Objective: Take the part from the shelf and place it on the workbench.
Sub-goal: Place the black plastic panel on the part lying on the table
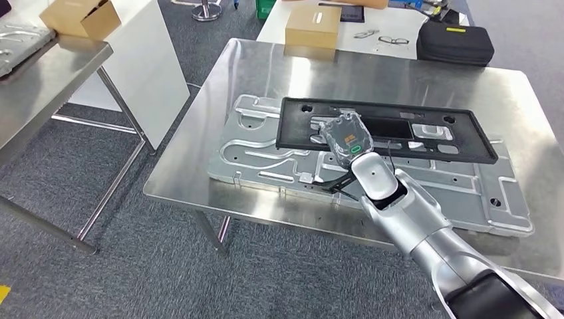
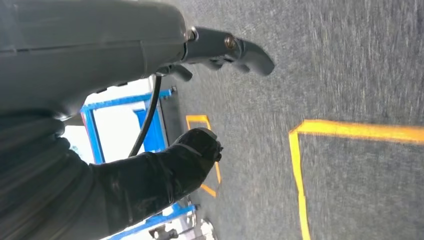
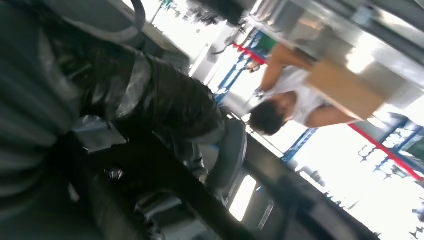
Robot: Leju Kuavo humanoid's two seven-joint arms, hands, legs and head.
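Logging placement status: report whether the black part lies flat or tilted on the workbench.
Tilted. The black part is held over the metal plate on the workbench, and its near edge is raised by the right hand.

Your right hand (image 1: 346,138) sits over the black plastic frame (image 1: 392,129), which is held over the stamped metal panel (image 1: 266,149) covering the workbench's (image 1: 199,166) middle. You have bare steel along the left edge and near left corner. A cardboard box (image 1: 312,28) and a black case (image 1: 455,43) stand beyond the far edge. A second steel table (image 1: 46,86) stands to the left across an open strip of carpet.
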